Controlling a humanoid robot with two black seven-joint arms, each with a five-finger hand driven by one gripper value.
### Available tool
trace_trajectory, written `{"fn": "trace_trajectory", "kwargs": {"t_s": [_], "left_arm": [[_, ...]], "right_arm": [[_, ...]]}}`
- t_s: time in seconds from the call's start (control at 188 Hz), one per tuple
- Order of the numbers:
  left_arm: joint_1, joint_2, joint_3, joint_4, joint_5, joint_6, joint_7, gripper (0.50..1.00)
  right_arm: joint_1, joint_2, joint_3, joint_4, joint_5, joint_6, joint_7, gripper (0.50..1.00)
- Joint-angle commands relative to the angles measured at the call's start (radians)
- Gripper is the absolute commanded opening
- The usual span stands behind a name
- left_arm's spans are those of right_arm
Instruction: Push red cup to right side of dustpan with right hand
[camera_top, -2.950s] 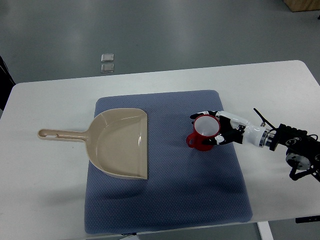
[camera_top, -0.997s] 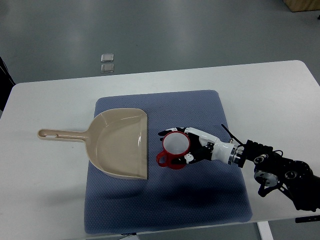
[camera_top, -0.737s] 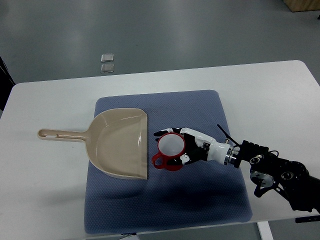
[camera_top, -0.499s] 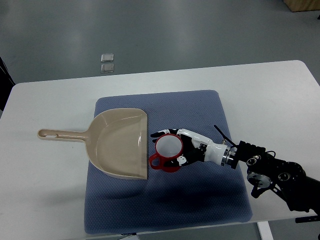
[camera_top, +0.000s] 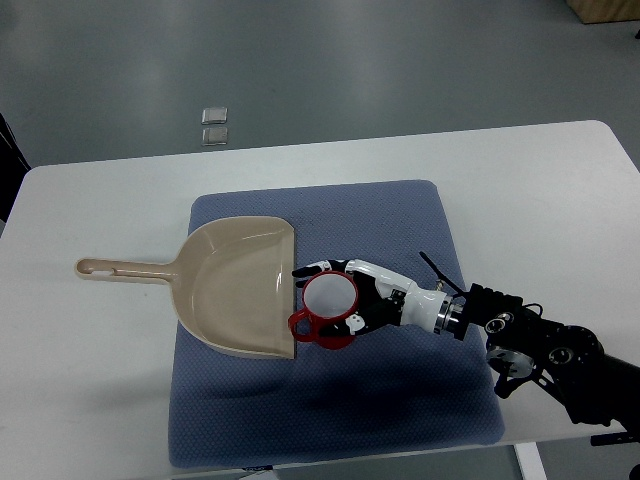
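Now the right hand (camera_top: 358, 298), fingers cupping the red cup (camera_top: 328, 310), has slid it against the dustpan (camera_top: 238, 285).

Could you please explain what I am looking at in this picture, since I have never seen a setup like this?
This is one camera looking steeply down from a humanoid robot's own side of a white table. The black and white limb coming in from the picture's right is the robot's right arm, ending in the right hand, a mechanical hand with fingers. The left arm is not in view.

On the table lies a blue mat. On the mat rests a beige dustpan, its handle pointing left over the bare table.

The fingers wrap around a red cup with a white inside. The cup stands upright on the mat, right against the dustpan's open right edge, its small handle turned towards the dustpan.

Two small squares lie on the grey floor beyond the table.
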Motion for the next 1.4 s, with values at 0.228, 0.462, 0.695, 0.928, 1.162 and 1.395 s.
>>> {"fn": "trace_trajectory", "kwargs": {"t_s": [0.228, 0.462, 0.695, 0.928, 1.162, 1.395], "left_arm": [[0.0, 0.0, 0.0, 0.0, 0.0, -0.001, 0.0, 1.0], [0.0, 0.0, 0.0, 0.0, 0.0, 0.0, 0.0, 1.0], [0.0, 0.0, 0.0, 0.0, 0.0, 0.0, 0.0, 1.0], [0.0, 0.0, 0.0, 0.0, 0.0, 0.0, 0.0, 1.0], [0.0, 0.0, 0.0, 0.0, 0.0, 0.0, 0.001, 1.0], [0.0, 0.0, 0.0, 0.0, 0.0, 0.0, 0.001, 1.0]], "right_arm": [[-0.002, 0.0, 0.0, 0.023, -0.019, -0.003, 0.0, 0.928], [0.003, -0.004, 0.005, 0.023, -0.019, -0.002, 0.0, 0.928], [0.008, -0.015, 0.04, 0.021, -0.022, 0.012, 0.0, 0.928], [0.011, -0.038, 0.047, 0.023, -0.022, 0.032, 0.0, 0.928], [0.012, -0.061, 0.075, 0.023, -0.022, 0.063, 0.0, 0.928], [0.012, -0.081, 0.077, 0.044, -0.019, 0.074, 0.0, 0.928]]}}
